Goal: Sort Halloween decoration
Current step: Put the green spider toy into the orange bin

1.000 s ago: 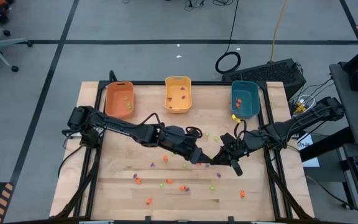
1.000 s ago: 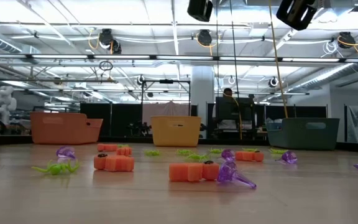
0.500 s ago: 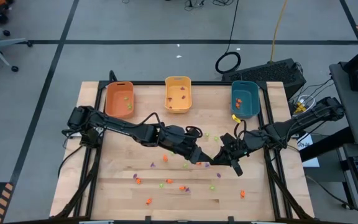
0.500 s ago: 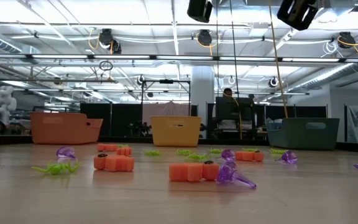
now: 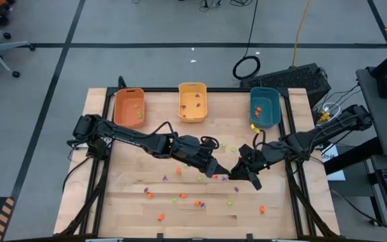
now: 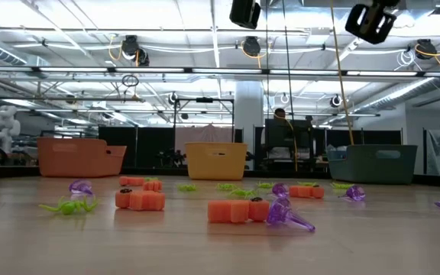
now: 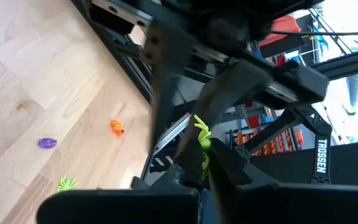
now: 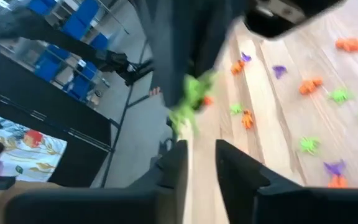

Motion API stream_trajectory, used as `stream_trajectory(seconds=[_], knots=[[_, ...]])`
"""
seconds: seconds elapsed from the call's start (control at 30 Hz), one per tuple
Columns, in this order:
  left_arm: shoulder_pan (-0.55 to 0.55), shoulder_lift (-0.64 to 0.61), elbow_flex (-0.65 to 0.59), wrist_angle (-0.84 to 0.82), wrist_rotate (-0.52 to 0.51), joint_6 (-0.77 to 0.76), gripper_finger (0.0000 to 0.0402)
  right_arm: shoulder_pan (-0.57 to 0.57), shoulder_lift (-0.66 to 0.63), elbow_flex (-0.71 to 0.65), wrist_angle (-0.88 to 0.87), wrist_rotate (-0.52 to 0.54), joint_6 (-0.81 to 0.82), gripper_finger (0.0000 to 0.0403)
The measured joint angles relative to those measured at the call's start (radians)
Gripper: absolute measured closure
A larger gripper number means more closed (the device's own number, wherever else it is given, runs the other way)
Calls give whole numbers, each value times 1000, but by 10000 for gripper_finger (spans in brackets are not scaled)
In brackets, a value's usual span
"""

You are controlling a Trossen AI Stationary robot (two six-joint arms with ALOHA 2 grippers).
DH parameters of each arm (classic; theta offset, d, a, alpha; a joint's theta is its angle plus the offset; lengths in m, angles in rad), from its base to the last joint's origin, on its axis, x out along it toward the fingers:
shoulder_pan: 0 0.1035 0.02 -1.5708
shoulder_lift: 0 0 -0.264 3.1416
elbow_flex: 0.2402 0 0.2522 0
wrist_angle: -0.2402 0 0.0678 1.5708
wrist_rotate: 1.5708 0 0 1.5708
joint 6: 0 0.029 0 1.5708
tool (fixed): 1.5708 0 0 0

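Both grippers meet in mid-air over the table's middle right. My left gripper (image 5: 222,173) is shut on a light green trinket (image 7: 201,140) of the Halloween decoration. My right gripper (image 5: 238,172) faces it tip to tip. Its two fingers (image 8: 178,163) stand apart, with the same green trinket (image 8: 188,102) just past their tips. I cannot tell whether they touch it. Several orange (image 6: 237,210), purple (image 6: 285,215) and green (image 6: 69,205) trinkets lie scattered on the wooden table (image 5: 126,202). My left gripper pinches the lower part of the green trinket (image 7: 202,157) between its two fingertips, coming nearly level from the table's left. The trinket sticks out past the fingertips and hangs high above the table.
Along the far edge stand an orange bin (image 5: 129,107), a yellow bin (image 5: 193,102) and a teal bin (image 5: 265,107), each with a few trinkets inside. Loose trinkets lie mostly in the table's near middle (image 5: 180,196). A black frame rail (image 5: 294,181) runs beside the right arm.
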Motion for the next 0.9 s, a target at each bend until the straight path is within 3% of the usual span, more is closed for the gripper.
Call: stream_trajectory(seconds=[0.17, 0.33, 0.9], knots=[[2, -8, 0, -2, 20, 2, 392, 0, 0, 0, -85, -2, 40, 277], [14, -41, 0, -12, 40, 26, 392, 0, -6, 0, -125, -29, 58, 255], [143, -291, 0, -252, 59, 270, 392, -9, -37, 0, -165, -21, 73, 256]])
